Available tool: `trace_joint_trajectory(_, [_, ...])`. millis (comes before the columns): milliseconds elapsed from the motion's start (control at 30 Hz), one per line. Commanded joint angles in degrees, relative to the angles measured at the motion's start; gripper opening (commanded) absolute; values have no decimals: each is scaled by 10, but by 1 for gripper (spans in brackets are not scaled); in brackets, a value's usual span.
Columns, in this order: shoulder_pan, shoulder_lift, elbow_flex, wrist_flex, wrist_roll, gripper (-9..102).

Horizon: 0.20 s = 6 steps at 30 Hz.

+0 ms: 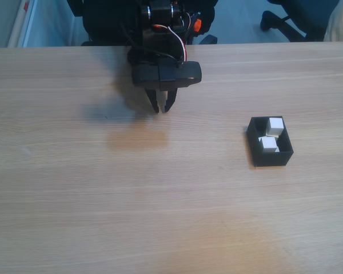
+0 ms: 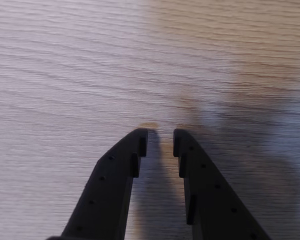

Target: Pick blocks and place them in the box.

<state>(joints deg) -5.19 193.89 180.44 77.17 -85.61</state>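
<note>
The black box (image 1: 254, 147) sits on the wooden table right of centre in the fixed view. Inside it lie white blocks: one (image 1: 275, 125) at the far end and one (image 1: 268, 144) nearer the middle. My gripper (image 1: 162, 108) hangs over bare table at the back centre, well left of the box, pointing down. In the wrist view my gripper (image 2: 160, 139) is shut but for a narrow slit, with nothing between the dark fingers (image 2: 117, 175) and only wood grain below.
The table's far edge (image 1: 274, 44) runs just behind the arm, with a black chair base (image 1: 286, 23) beyond it. Bare wood spreads to the left, the front and between gripper and box.
</note>
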Motion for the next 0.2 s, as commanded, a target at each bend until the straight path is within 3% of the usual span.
trace_joint_trajectory(0, [0,15,35,46,-2,4])
trace_joint_trajectory(167, [0,15,35,46,-2,5])
